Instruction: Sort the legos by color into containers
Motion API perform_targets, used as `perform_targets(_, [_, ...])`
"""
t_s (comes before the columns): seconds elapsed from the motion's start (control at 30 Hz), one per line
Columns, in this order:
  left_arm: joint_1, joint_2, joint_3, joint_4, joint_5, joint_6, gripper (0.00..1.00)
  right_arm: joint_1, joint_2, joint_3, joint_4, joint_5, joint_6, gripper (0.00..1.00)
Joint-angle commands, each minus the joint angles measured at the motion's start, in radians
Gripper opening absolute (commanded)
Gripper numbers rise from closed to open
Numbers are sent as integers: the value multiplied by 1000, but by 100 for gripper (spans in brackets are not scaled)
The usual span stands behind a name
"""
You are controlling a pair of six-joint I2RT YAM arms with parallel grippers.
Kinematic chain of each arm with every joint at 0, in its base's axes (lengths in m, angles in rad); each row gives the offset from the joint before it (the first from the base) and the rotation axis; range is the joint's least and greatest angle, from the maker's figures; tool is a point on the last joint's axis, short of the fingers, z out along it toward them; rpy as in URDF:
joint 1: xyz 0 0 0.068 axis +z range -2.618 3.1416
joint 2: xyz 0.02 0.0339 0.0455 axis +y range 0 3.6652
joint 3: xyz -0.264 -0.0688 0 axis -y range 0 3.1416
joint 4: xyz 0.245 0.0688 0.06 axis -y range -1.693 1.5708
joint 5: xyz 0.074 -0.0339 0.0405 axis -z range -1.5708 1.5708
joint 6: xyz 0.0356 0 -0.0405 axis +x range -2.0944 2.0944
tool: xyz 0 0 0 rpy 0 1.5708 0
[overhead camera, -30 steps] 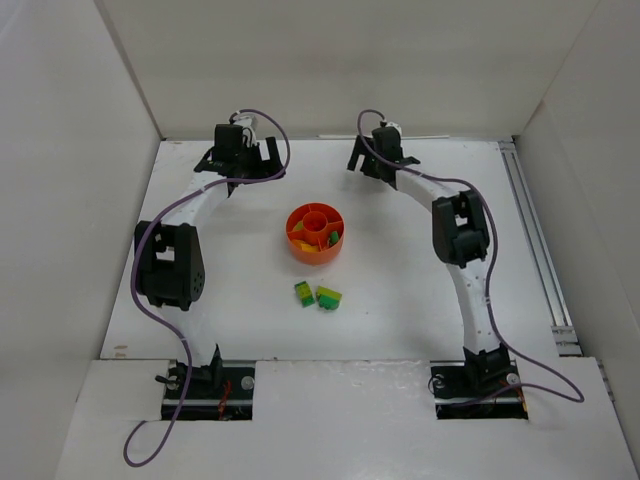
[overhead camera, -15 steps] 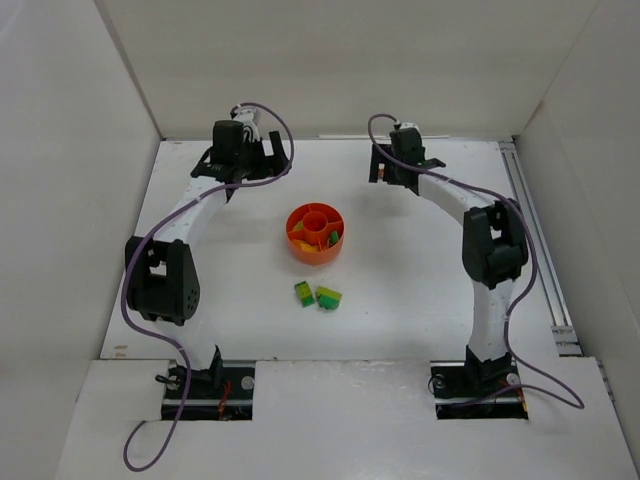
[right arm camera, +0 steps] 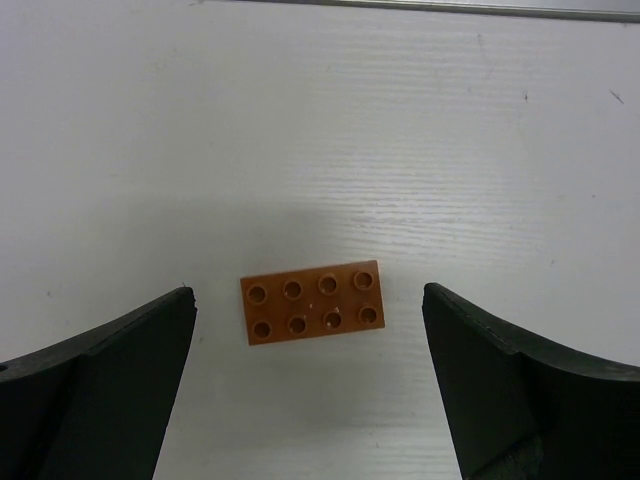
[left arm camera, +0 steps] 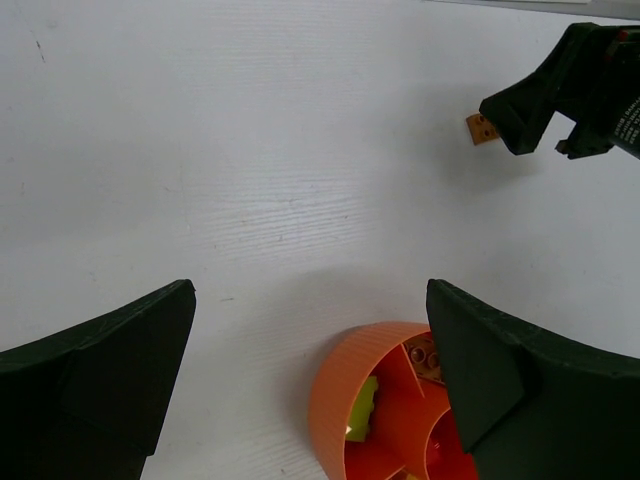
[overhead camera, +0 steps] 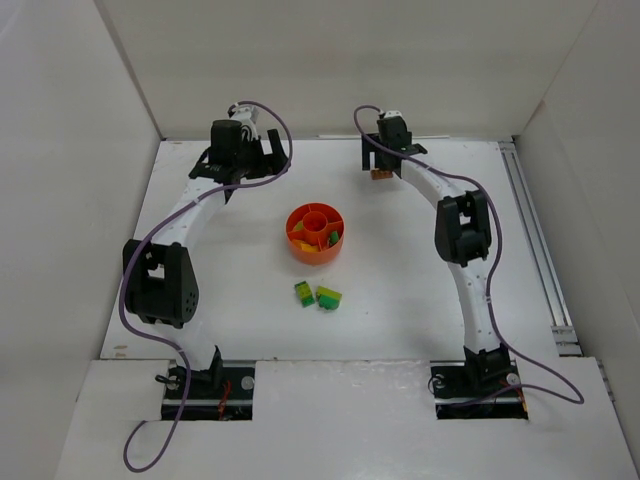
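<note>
Counting 8 studs on the orange brick needs the wide-apart right pincer's view.

An orange dish with divided sections sits near the middle of the white table. It holds a few yellow and green bricks. Between it and the near edge lie 2 loose pieces, a left brick and a right brick, both green and yellow. The left gripper hangs near the far edge. The right gripper hangs there too, over 1 small orange brick.
</note>
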Motion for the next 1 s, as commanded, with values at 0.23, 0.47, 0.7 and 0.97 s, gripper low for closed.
perform_targets(0.23, [3,-44,-9,32,-15,9,99,-11,65,123,-94,-31,-55,97])
perform_targets(0.47, [3,-44,-18,32,-15,9,99,-11,87,123,-172,-96,-68,95])
perform_targets(0.7, [3,-53,-27,41,-15,9,99,-11,146,232,-243,-85,-68,95])
perform_targets(0.97, [3,-62,-36,41,-24,18,99,-11,168,268,-272,-85,-48,66])
